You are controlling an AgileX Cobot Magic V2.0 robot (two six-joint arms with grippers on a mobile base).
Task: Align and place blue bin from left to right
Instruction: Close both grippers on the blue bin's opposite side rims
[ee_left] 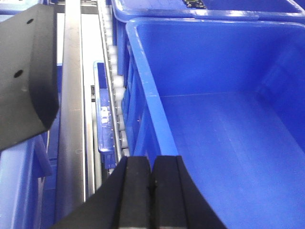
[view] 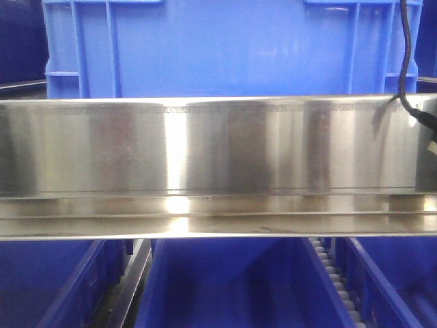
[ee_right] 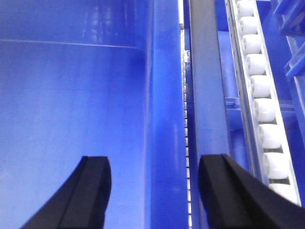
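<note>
A brushed steel rail (view: 218, 143) crossed in front of me, and a track of white rollers (ee_right: 257, 90) ran alongside. The blue bin (view: 218, 48) sat behind the rail, with darker blue bins (view: 225, 287) on the level below. Inside the bin I saw only its smooth floor. My left gripper (ee_left: 150, 167) had its fingers pressed together at the rim of the bin's left wall. My right gripper (ee_right: 155, 191) was spread apart, straddling the right wall. One finger was inside the bin and the other in the narrow gap by a grey bar (ee_right: 205, 71).
</note>
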